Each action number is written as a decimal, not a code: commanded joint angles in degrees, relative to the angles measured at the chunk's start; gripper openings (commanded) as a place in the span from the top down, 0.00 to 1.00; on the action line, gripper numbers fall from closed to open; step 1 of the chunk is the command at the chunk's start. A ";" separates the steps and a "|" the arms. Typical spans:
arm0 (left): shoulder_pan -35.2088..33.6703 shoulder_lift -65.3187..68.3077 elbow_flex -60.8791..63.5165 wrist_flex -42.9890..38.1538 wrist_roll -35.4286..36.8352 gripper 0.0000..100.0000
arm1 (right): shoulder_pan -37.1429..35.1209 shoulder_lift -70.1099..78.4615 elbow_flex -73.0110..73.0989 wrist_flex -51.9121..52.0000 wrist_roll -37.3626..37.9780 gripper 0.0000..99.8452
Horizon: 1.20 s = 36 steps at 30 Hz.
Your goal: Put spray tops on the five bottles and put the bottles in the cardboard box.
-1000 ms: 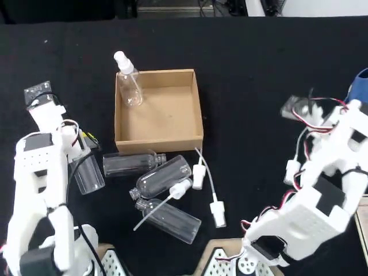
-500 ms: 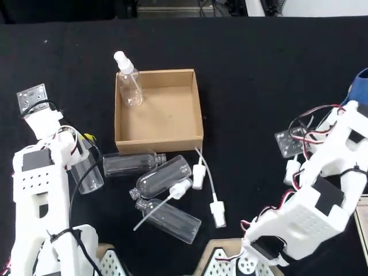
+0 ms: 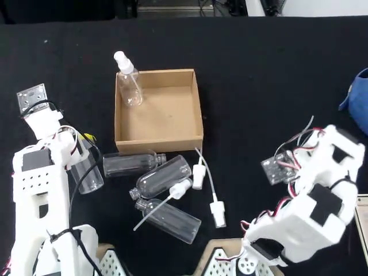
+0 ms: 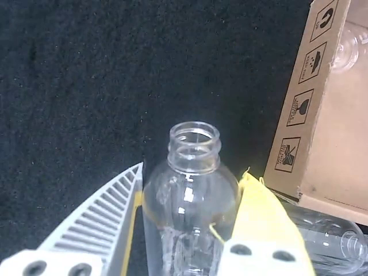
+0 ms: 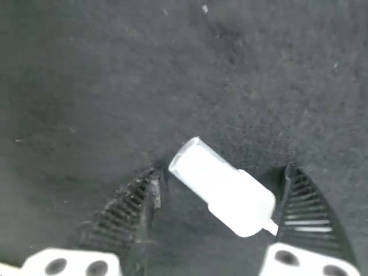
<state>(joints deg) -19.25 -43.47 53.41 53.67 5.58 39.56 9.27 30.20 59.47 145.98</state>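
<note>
My left gripper point(image 4: 192, 172) is shut on an open-necked clear bottle point(image 4: 192, 190), one finger against each side; in the high view this bottle point(image 3: 89, 175) stands left of the cardboard box point(image 3: 158, 141). Inside the box a bottle with a spray top point(image 3: 129, 83) leans in the far left corner. Three bare bottles lie in front of the box point(image 3: 133, 163) point(image 3: 164, 177) point(image 3: 169, 218), with loose spray tops point(image 3: 198, 172) point(image 3: 217, 210) beside them. My right gripper point(image 5: 221, 175) is open, low over the black cloth, astride a white spray top point(image 5: 221, 187).
A blue object point(image 3: 359, 98) sits at the table's right edge. The box's printed side wall point(image 4: 305, 109) stands close beside the held bottle, and another bottle point(image 4: 322, 230) lies just past it. Black cloth covers the table.
The right arm has swung down and toward the front, its wrist now low over the cloth. The left arm shifted slightly a second ago and has kept still since, bottle in its grip.
</note>
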 commanded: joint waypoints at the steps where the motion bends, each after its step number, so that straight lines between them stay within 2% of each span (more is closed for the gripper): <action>1: 0.48 -2.02 -0.57 -1.05 0.35 0.97 | -0.44 -3.21 1.54 -5.10 -0.44 0.72; 4: 0.48 -2.02 -0.48 -1.05 0.35 0.97 | -1.41 -3.03 1.36 -5.36 -4.84 0.76; 8: 0.48 -2.02 -0.48 -1.05 0.35 0.97 | -2.99 -3.56 1.98 -4.13 -9.76 0.91; 10: 0.48 -2.02 -0.48 -1.05 0.35 0.97 | -4.48 -3.91 1.89 -2.46 -15.74 0.99; 11: 0.48 -2.02 -0.48 -1.05 0.35 0.97 | -5.63 -4.35 1.71 -1.93 -19.78 0.99; 15: 0.48 -2.02 -0.48 -0.88 0.35 0.97 | -9.67 -7.87 1.98 -2.20 -44.40 0.99; 19: 0.48 -2.02 -0.48 -0.62 0.35 0.97 | -11.43 -10.15 1.71 -2.90 -78.68 0.99; 21: 0.48 -2.02 -0.48 -0.62 0.35 0.97 | -10.99 -10.42 1.80 -5.54 -93.45 0.99; 23: 0.48 -2.02 -0.48 -0.62 0.35 0.97 | -10.02 -10.42 2.15 -9.49 -102.33 0.98; 25: 0.48 -2.02 -0.40 -0.53 0.35 0.97 | -9.41 -10.42 2.42 -10.37 -105.14 0.92; 28: 0.48 -2.11 0.13 -0.79 0.35 0.97 | -9.49 -10.42 3.74 -8.88 -103.21 0.77; 30: 0.48 -2.11 0.40 -0.88 0.35 0.97 | -9.58 -10.42 4.26 -7.56 -100.66 0.71; 33: 0.40 -2.11 0.40 -0.88 0.35 0.97 | -9.58 -10.42 4.35 -7.30 -96.35 0.72; 36: 0.22 -2.11 0.40 -0.88 0.35 0.97 | -9.58 -10.42 3.47 -7.82 -87.03 0.73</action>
<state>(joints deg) -19.25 -43.65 54.37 53.67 5.58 29.45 2.51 34.51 51.47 51.38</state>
